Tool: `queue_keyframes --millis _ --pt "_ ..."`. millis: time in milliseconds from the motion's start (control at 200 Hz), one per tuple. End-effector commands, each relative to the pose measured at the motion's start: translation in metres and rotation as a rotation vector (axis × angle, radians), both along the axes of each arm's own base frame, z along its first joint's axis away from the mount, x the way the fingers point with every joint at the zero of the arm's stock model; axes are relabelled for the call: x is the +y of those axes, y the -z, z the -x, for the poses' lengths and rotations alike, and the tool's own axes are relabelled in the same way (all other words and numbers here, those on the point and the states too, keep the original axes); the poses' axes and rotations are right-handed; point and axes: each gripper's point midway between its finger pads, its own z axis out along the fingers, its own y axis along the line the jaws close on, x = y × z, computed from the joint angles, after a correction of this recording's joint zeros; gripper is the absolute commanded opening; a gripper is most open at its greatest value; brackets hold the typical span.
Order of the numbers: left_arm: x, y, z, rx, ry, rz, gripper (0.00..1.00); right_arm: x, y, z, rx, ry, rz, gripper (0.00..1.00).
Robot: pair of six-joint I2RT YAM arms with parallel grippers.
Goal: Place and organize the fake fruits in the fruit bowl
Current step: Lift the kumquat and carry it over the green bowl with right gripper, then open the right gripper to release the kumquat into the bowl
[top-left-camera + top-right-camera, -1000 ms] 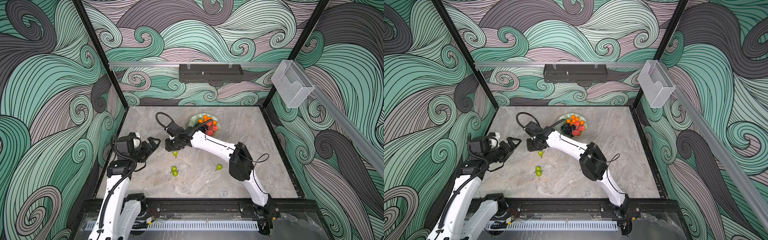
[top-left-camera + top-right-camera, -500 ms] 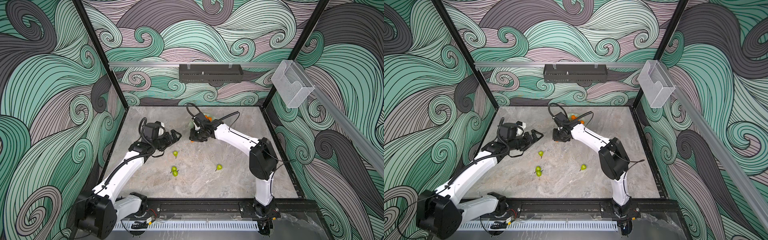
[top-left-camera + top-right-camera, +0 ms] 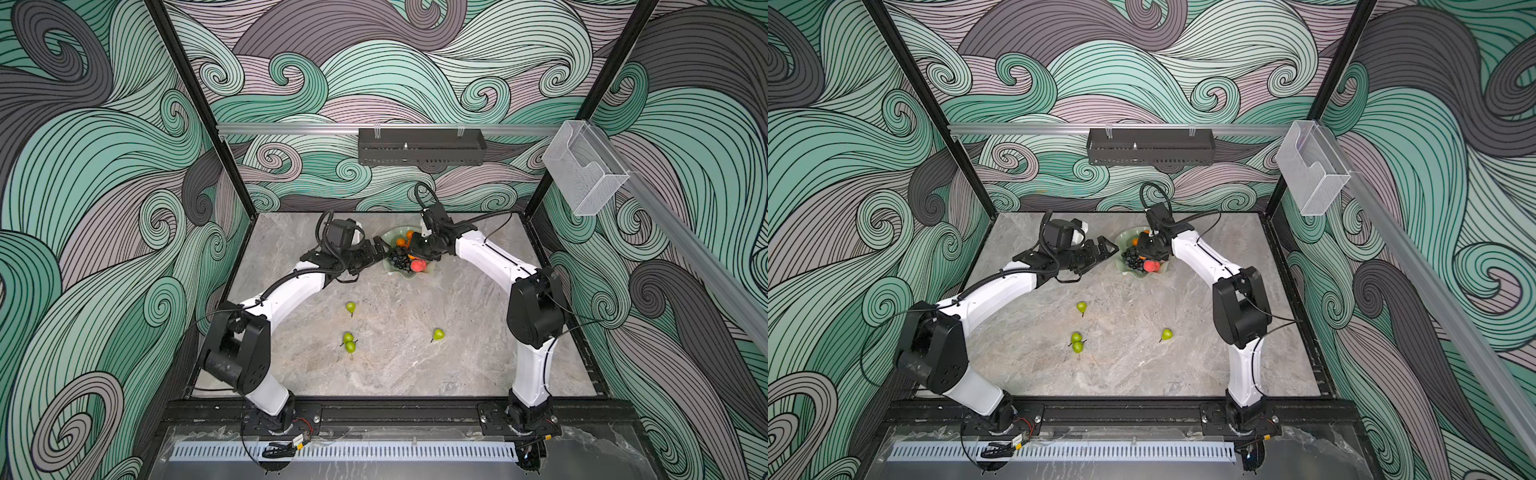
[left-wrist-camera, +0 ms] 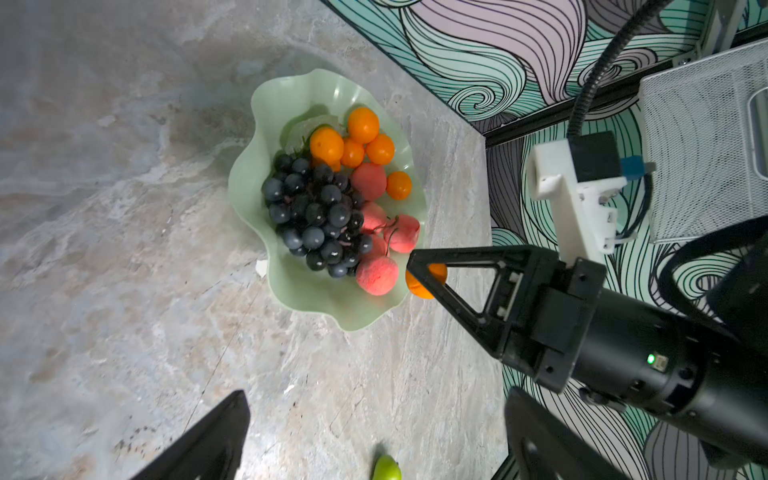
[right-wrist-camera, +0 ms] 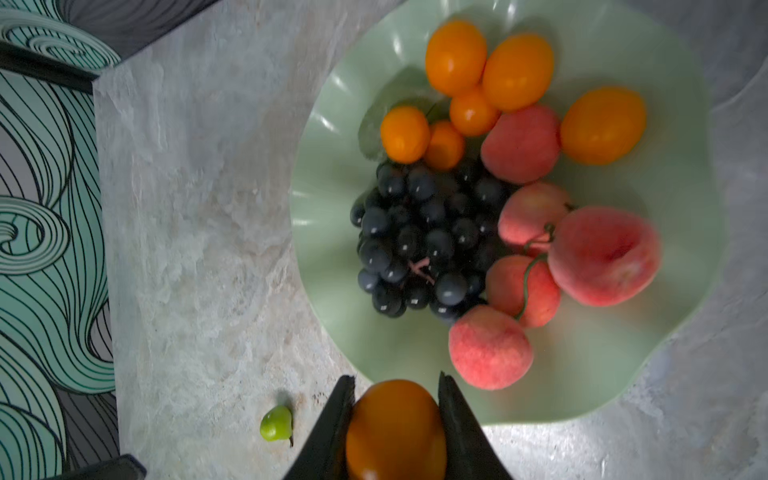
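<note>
Starting with a top view, the bowl [image 3: 394, 235] is seen at the twelve o'clock edge of the table [image 3: 395, 370], with the left gripper [image 3: 379, 249], fingers spread and empty, at its nine o'clock. Four pears [image 3: 351, 307] lie toward six o'clock. In the left wrist view, an orange [image 4: 419, 291] is held over the bowl's rim by the right gripper [image 4: 424, 276]. In the right wrist view, it is seen pinched between the fingers, likely for release beside the oranges [image 5: 457, 58] already inside.

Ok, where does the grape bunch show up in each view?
In a top view: grape bunch, far centre, left half of fruit bowl.
In a top view: grape bunch, same spot.
Left wrist: grape bunch, near picture centre.
Right wrist: grape bunch, picture centre.
Shared landmark: fruit bowl, wavy rim.
</note>
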Motion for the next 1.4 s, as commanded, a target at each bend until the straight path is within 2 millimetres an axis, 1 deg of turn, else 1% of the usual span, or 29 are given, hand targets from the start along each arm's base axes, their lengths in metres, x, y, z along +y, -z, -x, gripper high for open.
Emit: queue_keyframes --millis 0,280,410,560,695,890,976,1191,1396 --pt "-0.013 -0.018 -0.021 -0.074 0.023 0.011 0.99 -0.004 0.008 -0.02 0.0 0.001 -0.007 0.29" --pt "-0.032 -0.01 -0.056 -0.083 0.049 -0.001 0.98 -0.005 0.023 -0.067 -0.009 0.02 0.0 0.28" --pt "-0.037 -0.009 -0.064 -0.084 0.057 0.004 0.98 -0.003 0.031 -0.084 -0.009 0.028 0.001 0.28" --pt "-0.039 -0.004 -0.066 -0.08 0.065 0.001 0.98 -0.001 0.043 -0.097 -0.001 0.034 0.007 0.28" --pt "-0.038 0.002 -0.065 -0.072 0.069 -0.008 0.98 -0.001 0.052 -0.102 0.007 0.041 0.016 0.29" --pt "-0.036 0.004 -0.065 -0.067 0.069 -0.014 0.98 0.0 0.056 -0.105 0.008 0.046 0.02 0.34" --pt "-0.036 0.004 -0.065 -0.067 0.069 -0.014 0.98 -0.001 0.056 -0.105 0.006 0.047 0.02 0.35" --pt "-0.035 0.004 -0.063 -0.066 0.069 -0.015 0.98 -0.001 0.055 -0.104 0.009 0.044 0.022 0.42" --pt "-0.033 0.0 -0.06 -0.071 0.07 -0.015 0.98 -0.003 0.047 -0.103 -0.003 0.042 0.022 0.43"
